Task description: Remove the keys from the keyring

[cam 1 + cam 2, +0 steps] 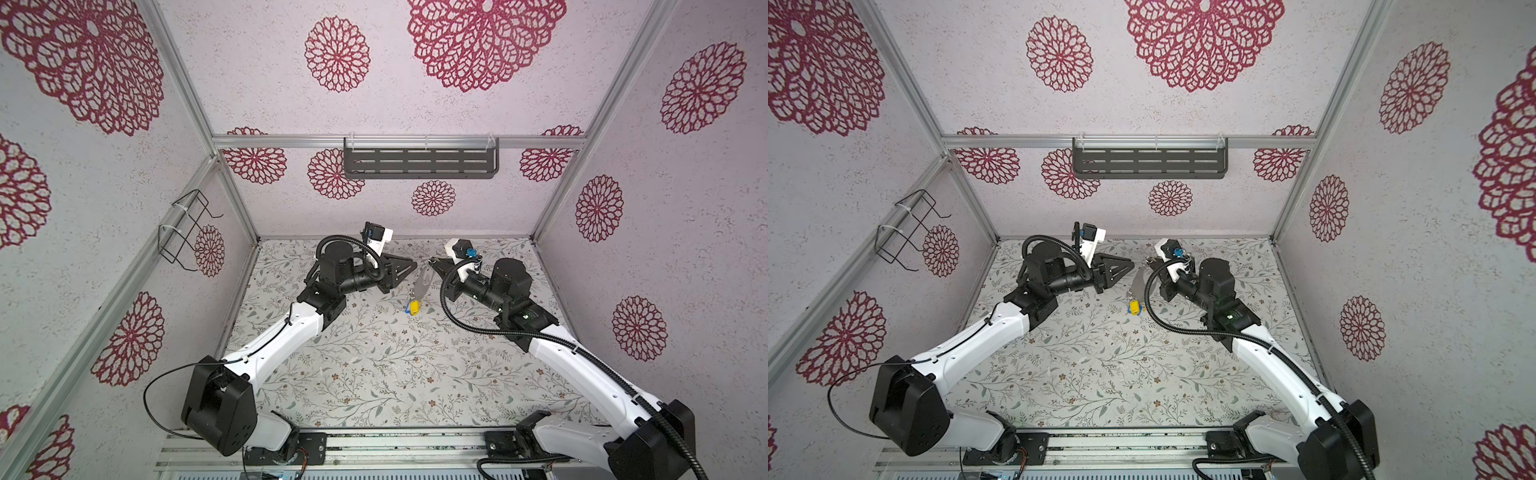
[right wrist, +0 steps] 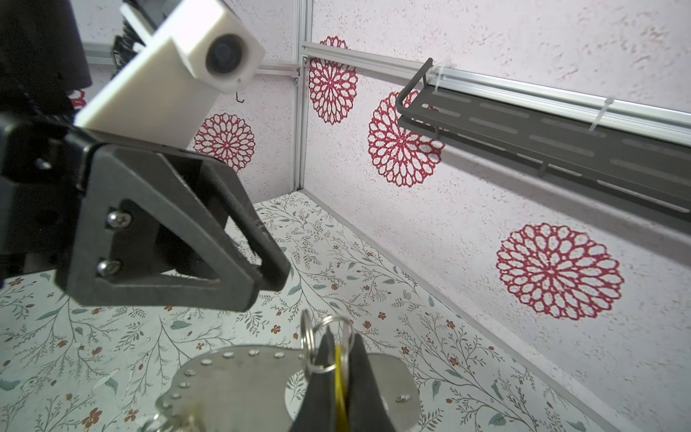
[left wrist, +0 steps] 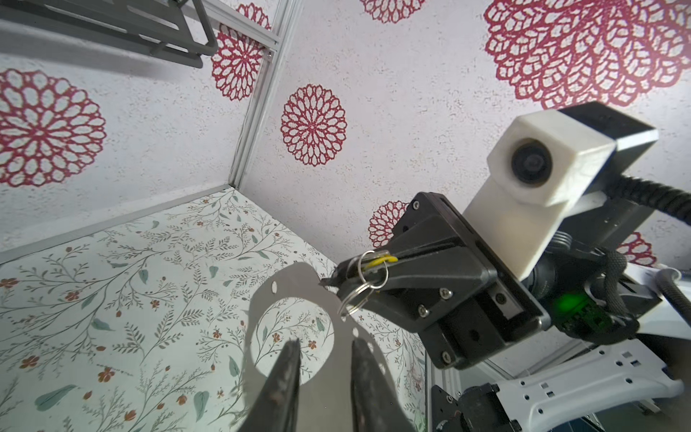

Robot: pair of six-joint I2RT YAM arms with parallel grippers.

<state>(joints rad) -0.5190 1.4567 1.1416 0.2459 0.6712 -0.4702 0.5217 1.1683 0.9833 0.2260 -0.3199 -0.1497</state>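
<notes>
keyring (image 1: 421, 283) — hanging, long axis downward | right claw (image 2: 342, 336) pinching yellow key (image 2: 340, 377)

— How many claws have you?
— Two: my left claw (image 2: 270, 283) and my right claw (image 2: 342, 346). Two wrist cameras as well, the left camera (image 2: 224, 56) and the right camera (image 3: 531, 164).
— Keyrings?
— One keyring (image 2: 239, 381), the grey plate.
— Keys?
— Three that I can count. Two are yellow: the edge-on yellow key (image 2: 341, 392) and the hanging yellow key (image 1: 414, 306). One is blue, the blue key (image 1: 409, 310), half hidden behind that one.
— Little rings?
— Two silver rings (image 2: 306, 351) at my right claw. The cluster lower on the plate is too blurred to count.
— On the walls?
— One slotted shelf (image 1: 419, 162) and one wire basket (image 1: 187, 232).
</notes>
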